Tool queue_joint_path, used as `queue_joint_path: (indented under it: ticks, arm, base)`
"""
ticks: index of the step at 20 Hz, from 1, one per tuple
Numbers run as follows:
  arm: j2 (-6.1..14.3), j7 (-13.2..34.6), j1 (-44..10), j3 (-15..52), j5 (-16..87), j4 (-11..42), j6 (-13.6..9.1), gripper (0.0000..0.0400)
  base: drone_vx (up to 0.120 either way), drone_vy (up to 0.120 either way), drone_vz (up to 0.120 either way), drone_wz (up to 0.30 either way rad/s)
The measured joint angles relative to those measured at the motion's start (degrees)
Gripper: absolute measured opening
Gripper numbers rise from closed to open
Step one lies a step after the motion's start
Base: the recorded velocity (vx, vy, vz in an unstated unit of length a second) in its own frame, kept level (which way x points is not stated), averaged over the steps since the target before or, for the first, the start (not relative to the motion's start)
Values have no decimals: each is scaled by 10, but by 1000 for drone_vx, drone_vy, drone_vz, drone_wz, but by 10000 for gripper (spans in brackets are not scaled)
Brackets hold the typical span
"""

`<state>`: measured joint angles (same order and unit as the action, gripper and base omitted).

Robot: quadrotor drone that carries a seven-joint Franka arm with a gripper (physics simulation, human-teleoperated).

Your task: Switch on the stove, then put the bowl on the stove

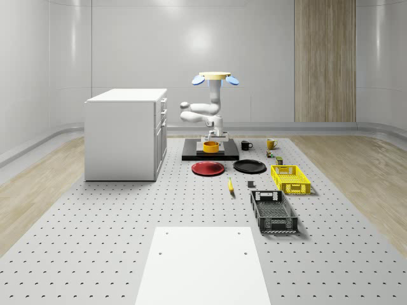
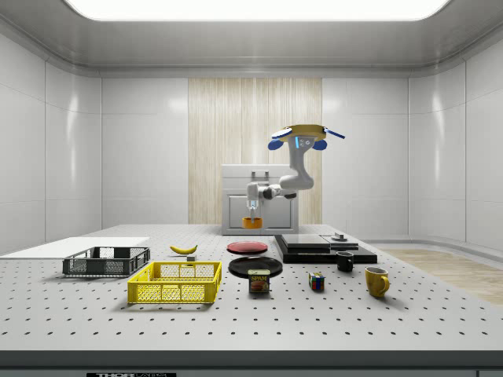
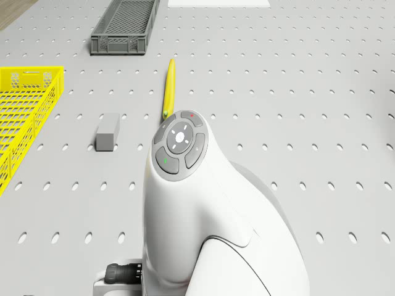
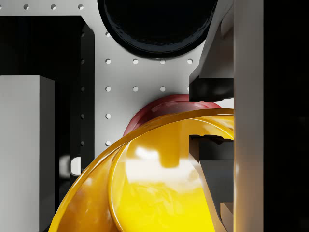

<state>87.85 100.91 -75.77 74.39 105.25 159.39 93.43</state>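
Black crate [image 1: 273, 211] and yellow basket [image 1: 290, 178] at lower right of whole-scene view, open table left of them. Red plate [image 1: 208, 168] and black plate [image 1: 249, 166] at centre, stove [image 1: 210, 150] just behind. Drone [image 1: 215, 77] hovers above stove, arm bent down. Gripper [image 1: 212, 140] closed on rim of bowl [image 1: 211, 147]; bowl lifted in air above table, side view centre.

Drone [image 1: 215, 77] above stove [image 1: 210, 152], orange bowl [image 1: 211, 147] in jaws.

Bright, even light from a ceiling panel [image 2: 255, 8]; soft shadows, glossy highlights on the bowl [image 4: 159, 179].
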Motion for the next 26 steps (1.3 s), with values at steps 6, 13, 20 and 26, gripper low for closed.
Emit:
queue_joint_path:
  ticks: [6,13,20,26]
  arm:
    - [1,0,0,0,0,0,1,100]
    - [2,0,-1,0,-1,0,2,100]
    - [3,1,-1,0,-1,0,3,100]
    - [4,1,-1,0,-2,0,3,100]
  base:
    - [-120,0,0,0]
    - [-120,0,-69,0]
    - [-120,0,-40,0]
    - [-120,0,0,0]
